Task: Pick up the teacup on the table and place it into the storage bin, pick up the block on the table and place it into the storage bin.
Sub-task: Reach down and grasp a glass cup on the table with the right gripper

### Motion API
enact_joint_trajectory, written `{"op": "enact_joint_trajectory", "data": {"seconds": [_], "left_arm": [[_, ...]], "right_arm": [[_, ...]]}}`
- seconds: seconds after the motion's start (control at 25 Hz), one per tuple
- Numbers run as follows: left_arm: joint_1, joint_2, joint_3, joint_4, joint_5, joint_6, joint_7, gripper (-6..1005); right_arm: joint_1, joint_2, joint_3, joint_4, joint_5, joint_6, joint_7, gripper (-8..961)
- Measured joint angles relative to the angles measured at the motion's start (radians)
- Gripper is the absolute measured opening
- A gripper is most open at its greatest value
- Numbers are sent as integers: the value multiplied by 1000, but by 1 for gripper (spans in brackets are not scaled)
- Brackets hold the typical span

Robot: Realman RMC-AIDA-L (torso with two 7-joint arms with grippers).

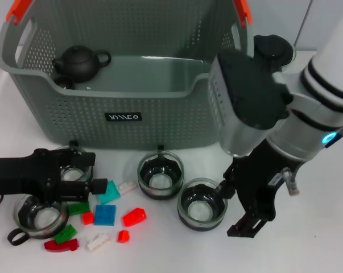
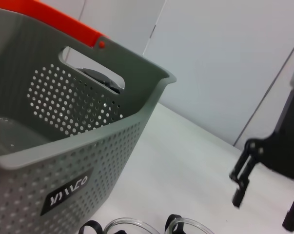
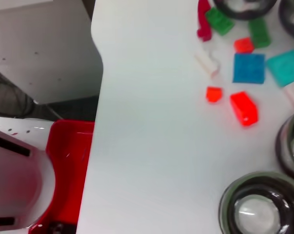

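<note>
The right gripper (image 1: 248, 219) hangs open and empty just beside a glass teacup (image 1: 201, 203) on the bench (image 1: 308, 244), seemingly poised to grasp it. The left gripper (image 1: 94, 187), low over the scattered blocks (image 1: 104, 214), hovers near a teal block (image 1: 110, 192); it is open and empty. The storage bin (image 1: 160, 114) waits behind.

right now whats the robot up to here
It is clearing the table into the grey storage bin. The right pincer hovers open beside a glass teacup. The left pincer reaches in low over another teacup, by the scattered blocks. Only a dark teapot and a small dark teacup sit in the bin; nothing is held in the right pincer.
</note>
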Motion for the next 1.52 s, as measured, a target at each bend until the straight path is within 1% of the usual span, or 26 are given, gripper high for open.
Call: {"op": "enact_joint_trajectory", "data": {"seconds": [0.04,0.28,0.56,0.72,0.88,1.24,1.52], "left_arm": [[0,0,0,-3,-1,-2,2,859],[-4,0,-2,-11,-3,-4,6,858],[-7,0,-1,-13,-4,-13,6,858],[-7,0,-1,-15,-4,-24,6,858],[-7,3,-1,-29,-4,-35,8,859],[-2,2,-1,-38,-3,-42,20,858],[-1,3,-3,-38,-4,-42,20,859]], "right_arm": [[0,1,-10,12,1,14,0,879],[-14,2,-95,77,5,121,-6,697],[-31,4,-123,92,6,202,-37,694],[-37,5,-186,114,15,252,-59,679],[-35,5,-212,133,22,278,-63,664],[-28,5,-241,197,21,343,-62,631],[-31,5,-255,205,19,361,-62,605]]}}
